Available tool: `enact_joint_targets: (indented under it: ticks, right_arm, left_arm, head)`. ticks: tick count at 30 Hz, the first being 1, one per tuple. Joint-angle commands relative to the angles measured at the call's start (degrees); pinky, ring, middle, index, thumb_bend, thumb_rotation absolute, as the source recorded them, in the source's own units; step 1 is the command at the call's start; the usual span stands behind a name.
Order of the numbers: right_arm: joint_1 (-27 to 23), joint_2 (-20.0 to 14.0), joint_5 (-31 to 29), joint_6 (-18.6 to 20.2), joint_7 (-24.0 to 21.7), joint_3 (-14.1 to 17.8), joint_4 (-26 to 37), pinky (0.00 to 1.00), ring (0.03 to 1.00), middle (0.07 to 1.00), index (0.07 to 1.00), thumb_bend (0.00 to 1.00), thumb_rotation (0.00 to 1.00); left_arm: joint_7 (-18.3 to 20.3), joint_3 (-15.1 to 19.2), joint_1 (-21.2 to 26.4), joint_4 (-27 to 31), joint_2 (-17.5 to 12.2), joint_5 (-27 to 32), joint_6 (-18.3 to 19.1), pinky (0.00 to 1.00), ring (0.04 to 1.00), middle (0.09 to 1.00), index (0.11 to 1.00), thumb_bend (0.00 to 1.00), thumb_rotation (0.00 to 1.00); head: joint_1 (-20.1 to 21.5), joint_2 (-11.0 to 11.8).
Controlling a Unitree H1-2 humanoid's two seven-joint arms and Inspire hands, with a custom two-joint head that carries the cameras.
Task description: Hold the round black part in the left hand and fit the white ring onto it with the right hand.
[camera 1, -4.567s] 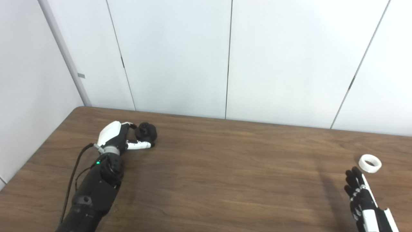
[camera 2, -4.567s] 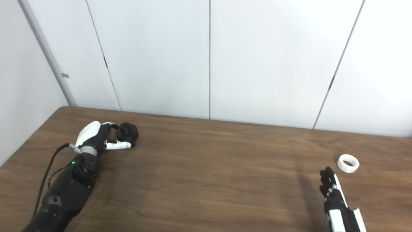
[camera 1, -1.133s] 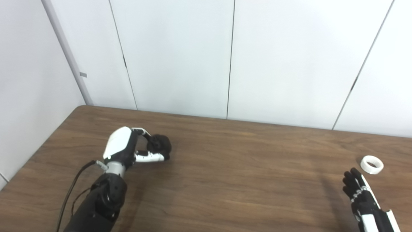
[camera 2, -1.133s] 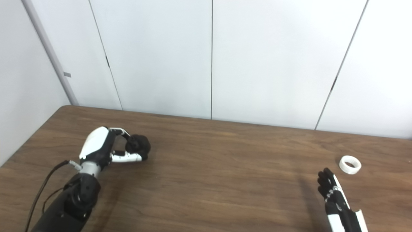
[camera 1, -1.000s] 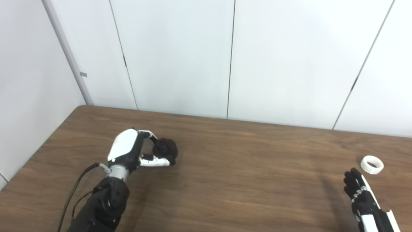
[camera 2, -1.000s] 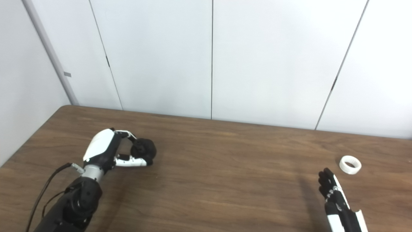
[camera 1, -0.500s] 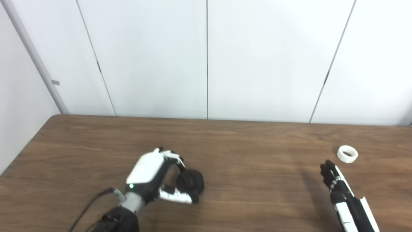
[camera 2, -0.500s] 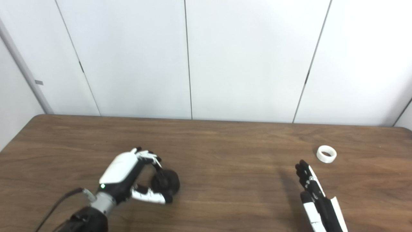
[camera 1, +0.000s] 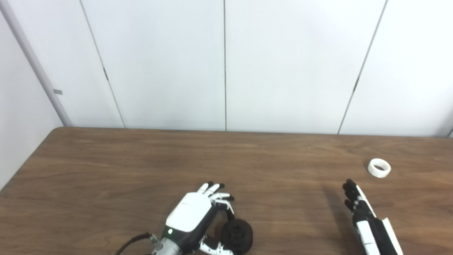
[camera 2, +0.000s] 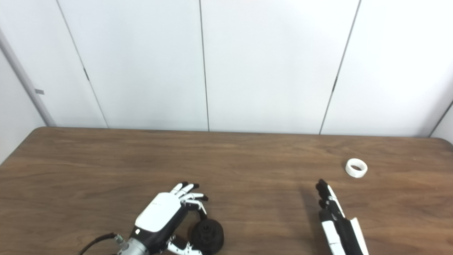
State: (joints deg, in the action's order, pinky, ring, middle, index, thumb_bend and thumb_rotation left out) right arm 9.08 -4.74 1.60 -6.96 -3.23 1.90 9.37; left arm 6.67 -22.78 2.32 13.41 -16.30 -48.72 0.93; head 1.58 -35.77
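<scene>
Left hand (camera 1: 193, 217): fingers (camera 1: 216, 193) curled, a fingertip and the thumb pinching the round black part (camera 1: 236, 235) at its left rim; the other fingers fan out above it, touching nothing. The part is a dark disc with a raised hub facing up and toward the camera, near the front edge of the bench (camera 1: 141, 163); whether it rests on the wood or is lifted just clear cannot be told. Right hand (camera 2: 336, 221): fingers straight and lying close side by side, holding nothing, edge-on above the bench at the front right. White ring (camera 2: 356, 167): lying flat on the bench, opening upward, beyond and to the right of the right fingertips, apart from them and well apart from the black part. Step in hand, by judgement: the black part is secured, the ring not yet picked up. Advice: keep the left pinch on the rim only, so the hub stays uncovered, and turn the hub toward the right side; bring the right hand over the ring, spread the fingers, and take it by its outer wall so its bore stays free to slide over the hub. A flat, light ring may skid on smooth wood if nudged sideways.
</scene>
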Motion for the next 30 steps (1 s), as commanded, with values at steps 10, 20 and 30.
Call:
enact_joint_targets:
  ticks: [10,20,30]
  right_arm:
    - [4.7,3.6,-0.9,2.2,1.6,-2.5,-1.4,1.0,0.989,0.965,0.964,0.52,0.95]
    - [4.8,1.4,3.7,5.9,2.8,-2.5,2.5,0.93,0.957,0.948,0.935,0.56,0.86]
    - [2.0,0.3,17.0,13.3,8.0,-0.8,7.1,0.85,0.872,0.865,0.784,0.68,0.5]
  left_arm:
    - [-3.2,0.0,-1.8,-2.0,1.7,-0.8,-3.6,1.0,0.929,0.81,0.484,0.52,0.06]
    - [-5.9,-0.7,-4.4,-3.2,2.5,-1.4,-4.9,1.0,0.914,0.803,0.483,0.52,0.05]
    - [-8.6,-0.6,-6.2,-4.2,3.0,-1.5,-5.2,1.0,0.909,0.8,0.484,0.52,0.05]
  head:
    - [1.5,-1.7]
    - [2.7,-2.4]
    - [4.6,-3.1]
